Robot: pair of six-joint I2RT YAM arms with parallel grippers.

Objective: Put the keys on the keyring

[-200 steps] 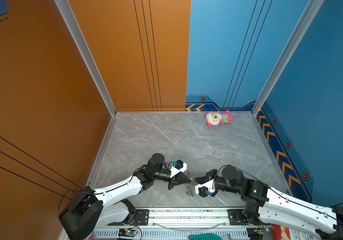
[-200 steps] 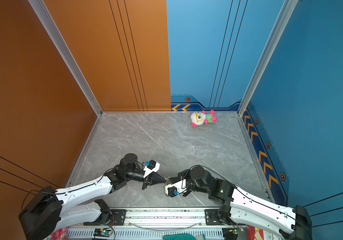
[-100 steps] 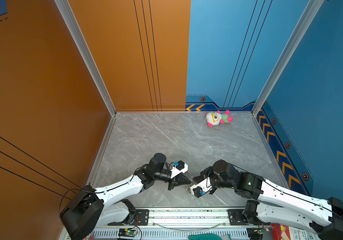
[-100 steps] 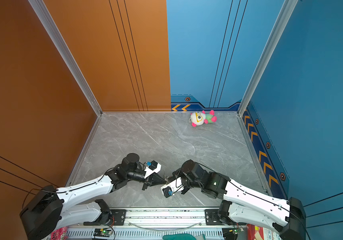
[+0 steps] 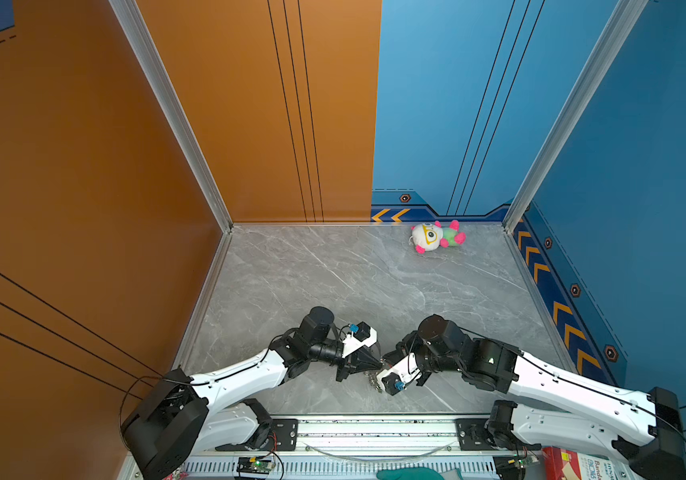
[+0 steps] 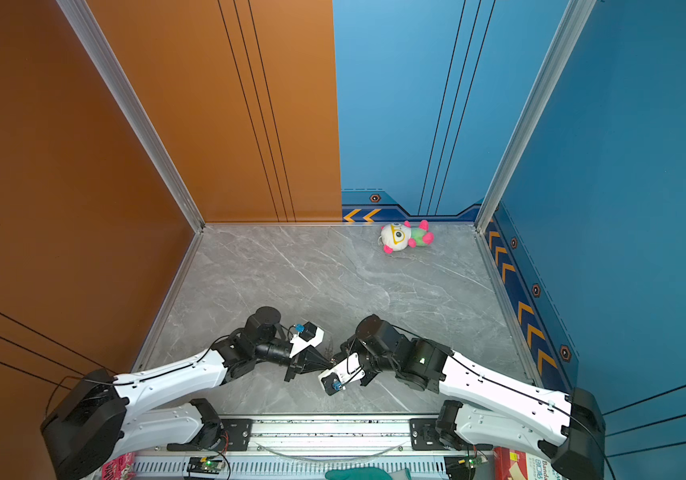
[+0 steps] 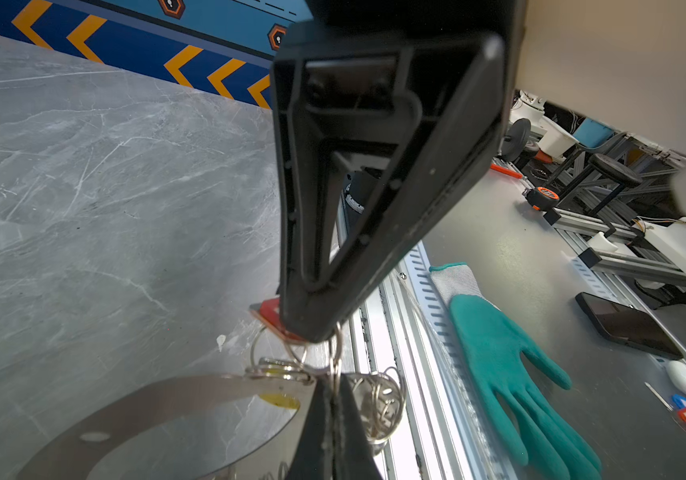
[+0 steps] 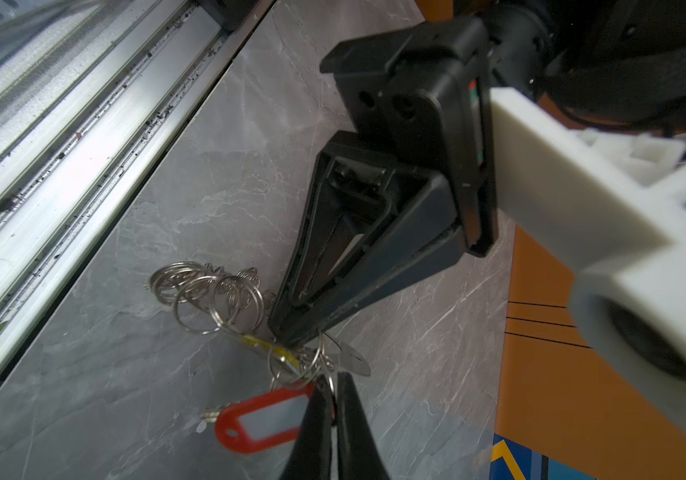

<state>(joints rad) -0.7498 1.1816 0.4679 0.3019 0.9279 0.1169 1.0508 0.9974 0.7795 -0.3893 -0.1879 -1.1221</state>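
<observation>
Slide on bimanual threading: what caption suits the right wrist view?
Right gripper and left gripper, tip to tip, both shut on wire rings beside the red key and yellow key.

Counter: grey marble pattern, pale veins; wall at frame left: orange, thin black lines; wall at frame right: blue; skirting band: dark blue, orange chevrons; plush toy: white, green, pink; left claw and right claw: black; key tag: red, white window; key head: yellow; wire rings: silver; keyring: brownish-grey; glove: teal, white cuff.
</observation>
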